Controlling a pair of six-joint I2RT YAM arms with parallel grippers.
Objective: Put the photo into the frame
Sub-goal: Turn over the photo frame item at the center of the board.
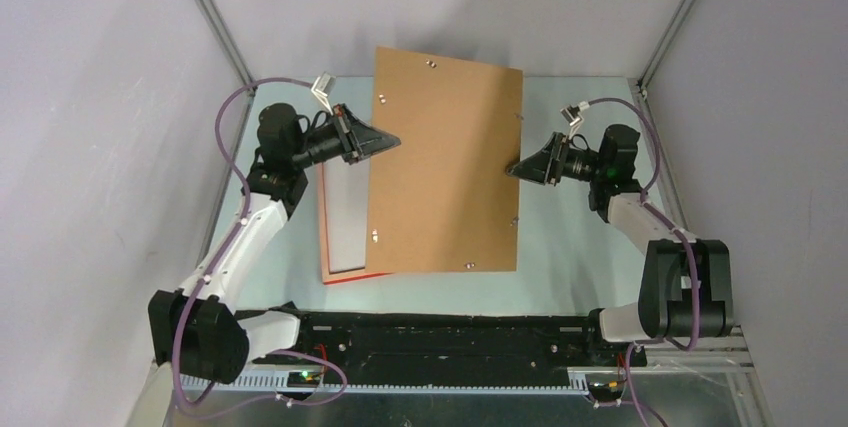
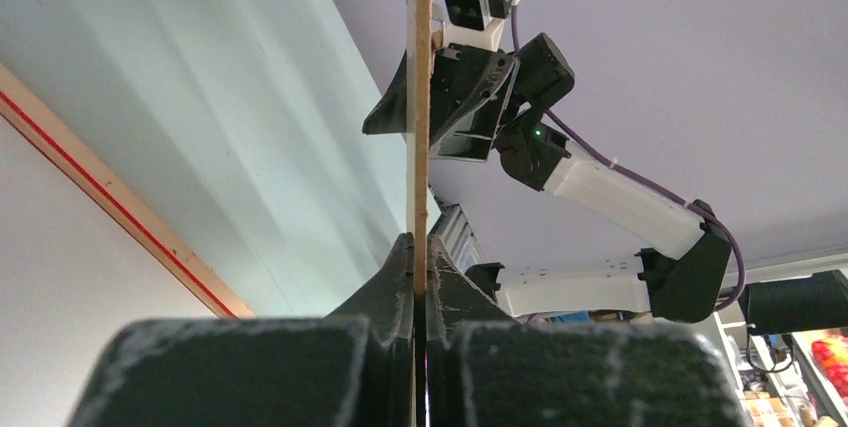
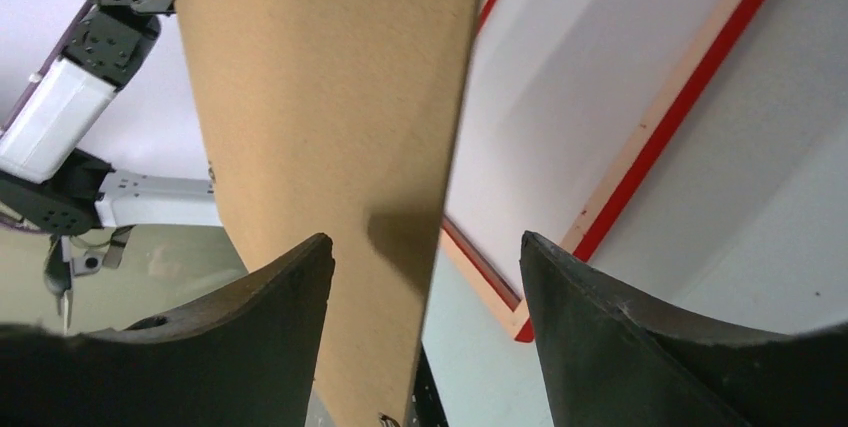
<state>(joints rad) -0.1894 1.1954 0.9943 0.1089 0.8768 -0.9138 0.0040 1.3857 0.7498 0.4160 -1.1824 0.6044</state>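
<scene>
- My left gripper (image 2: 420, 267) has its fingers clamped on the left edge of the brown backing board (image 1: 445, 162), holding it raised and tilted above the desk (image 1: 575, 237).
- My right gripper (image 1: 516, 169) straddles the board's right edge with its fingers apart, gripping nothing.
- The frame (image 1: 352, 276) lies flat on the desk under the board's left part, and its red rim shows at the left and near sides.
- The photo's printed face shows in no view. The pale sheet inside the frame may be its back, but I cannot tell.
- To do this step well, I'd centre the board's edge between the right fingers and close squarely. That way both arms carry the board level and it doesn't twist against the left grip.
- The left wrist view shows the board edge-on, thin and straight, running from one gripper to the other. The top view hides that.
- The right wrist view shows the gap beside the board's edge and the frame's pale wood rail next to the red. Neither is clear from above.
</scene>
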